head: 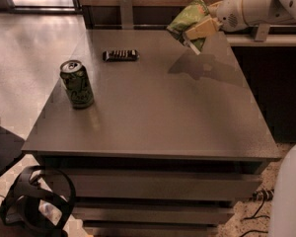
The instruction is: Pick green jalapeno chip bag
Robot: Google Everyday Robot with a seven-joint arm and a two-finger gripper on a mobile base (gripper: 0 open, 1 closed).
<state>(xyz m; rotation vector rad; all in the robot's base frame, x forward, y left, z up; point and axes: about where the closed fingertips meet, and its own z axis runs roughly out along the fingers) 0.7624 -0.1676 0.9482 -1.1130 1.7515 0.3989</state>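
The green jalapeno chip bag [188, 18] is a crinkled light-green bag with a white sealed edge. It hangs in the air above the far right part of the grey table [153, 112]. My gripper [197, 29] comes in from the upper right on a white arm and is shut on the bag, one tan finger lying across its front. The bag casts a shadow on the tabletop below it.
A dark green soda can [77, 84] stands upright at the table's left side. A black-wrapped snack bar lies at the far middle. A white shelf edge [266, 39] runs behind the table at right. A black headset with straps lies on the floor at lower left.
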